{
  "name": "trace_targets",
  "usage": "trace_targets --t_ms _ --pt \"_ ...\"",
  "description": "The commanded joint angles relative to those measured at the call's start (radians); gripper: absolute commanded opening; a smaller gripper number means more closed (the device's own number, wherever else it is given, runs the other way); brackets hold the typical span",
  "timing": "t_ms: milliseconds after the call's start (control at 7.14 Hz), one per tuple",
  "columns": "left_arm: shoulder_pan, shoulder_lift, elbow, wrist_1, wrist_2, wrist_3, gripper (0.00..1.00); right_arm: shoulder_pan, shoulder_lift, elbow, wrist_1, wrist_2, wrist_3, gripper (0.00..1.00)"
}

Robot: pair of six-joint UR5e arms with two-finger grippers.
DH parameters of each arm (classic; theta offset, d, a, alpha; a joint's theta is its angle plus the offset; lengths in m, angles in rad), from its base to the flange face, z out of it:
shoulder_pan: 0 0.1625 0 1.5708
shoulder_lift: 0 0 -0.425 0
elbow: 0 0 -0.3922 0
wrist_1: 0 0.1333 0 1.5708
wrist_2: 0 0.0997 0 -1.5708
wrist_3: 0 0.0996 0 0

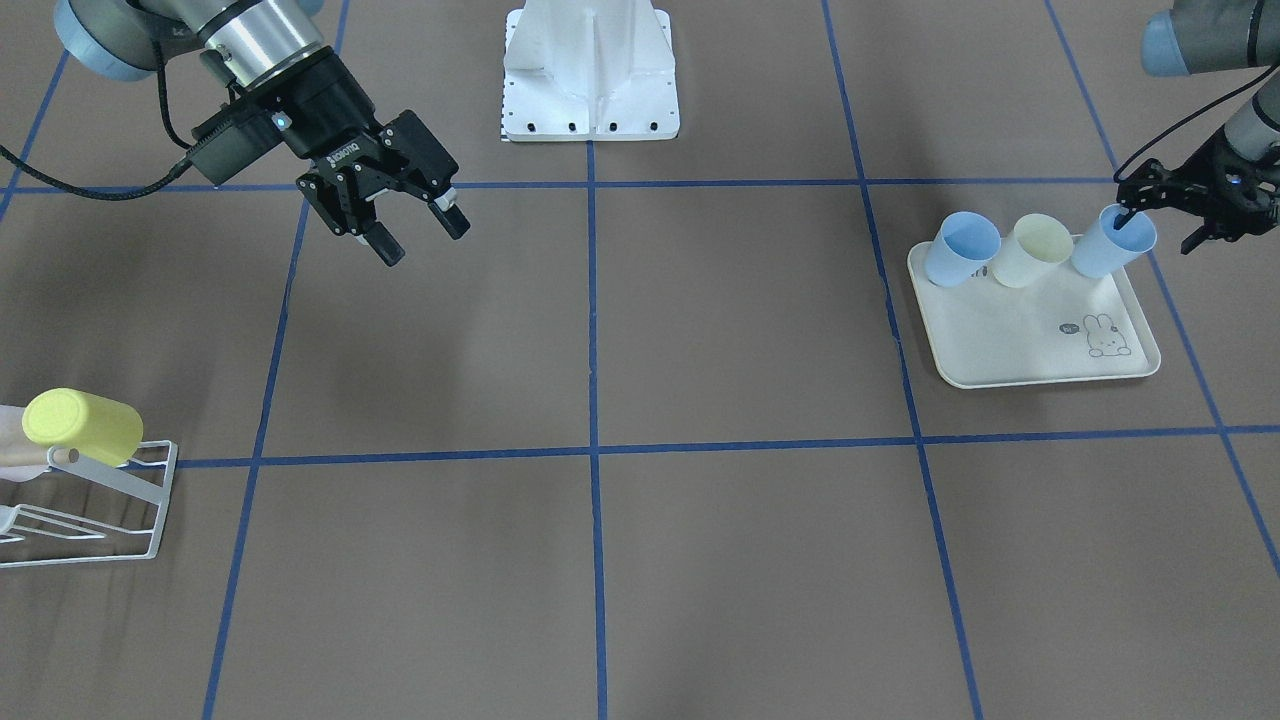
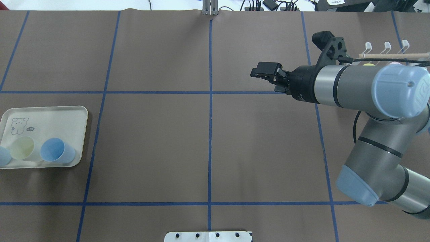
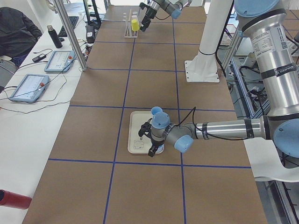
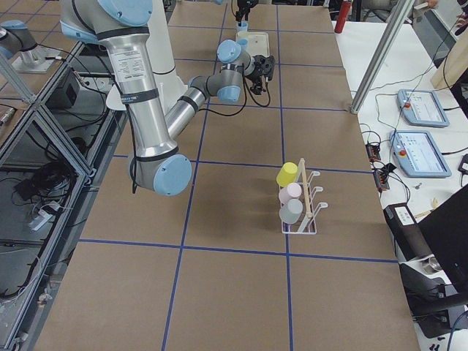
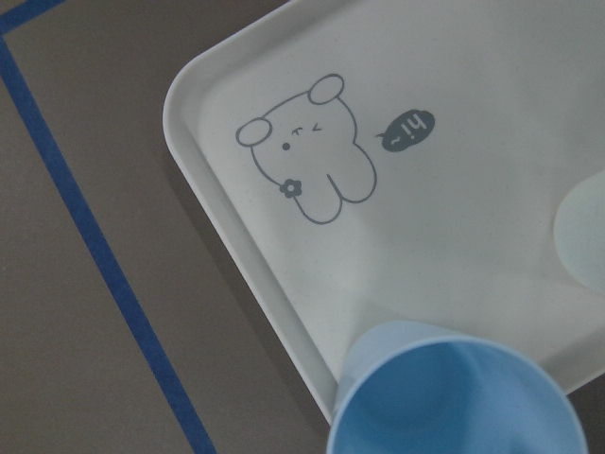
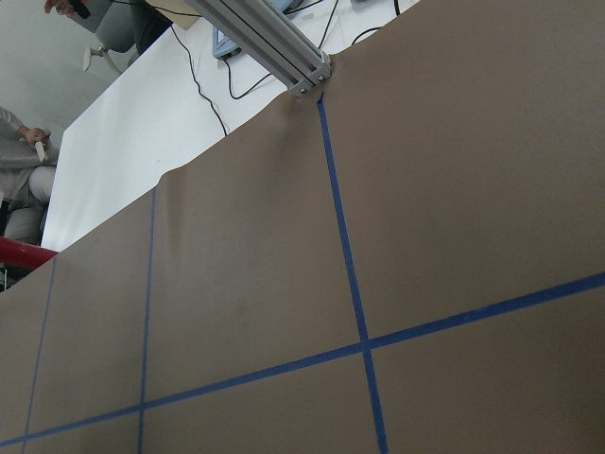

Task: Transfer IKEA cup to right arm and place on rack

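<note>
- Three cups (image 1: 1030,255) are lined along the tray's (image 1: 1040,345) edge; the corner blue cup's (image 1: 1105,252) rim is straddled by the left gripper (image 1: 1160,222), parted, nothing clamped.
- Right gripper (image 1: 420,238) is held open, empty.
- Tipping could be caused by a shallow pinch.

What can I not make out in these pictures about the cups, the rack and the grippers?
- The left gripper is small at the front-facing view's edge and outside the overhead view; whether it touches the light-blue cup is unclear.
- The left wrist view shows no fingers.
- Overhead, the right arm hides most of the rack and its cups; the front-facing view's left edge cuts the rack off.
</note>
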Motion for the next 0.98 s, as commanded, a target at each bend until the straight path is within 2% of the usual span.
trace_targets --t_ms 0,140,280,560,840 --pt "0.001 -0.010 0.002 0.000 0.023 0.004 0.11 0.002 -0.006 -0.049 0.089 -0.001 0.000 1.00" --pt "-0.001 -0.013 -0.004 0.000 0.023 0.004 0.00 0.002 -0.007 -0.057 0.111 -0.003 -0.001 1.00" --pt "-0.001 -0.011 -0.012 0.000 0.023 0.004 0.00 0.005 -0.007 -0.050 0.111 -0.005 -0.001 1.00" --pt "-0.019 0.005 -0.088 0.006 0.024 0.003 0.00 0.005 -0.007 -0.042 0.111 -0.006 0.000 1.00" --pt "-0.163 0.015 -0.134 0.015 0.024 0.003 0.00 0.005 -0.009 -0.031 0.111 -0.024 0.002 1.00"
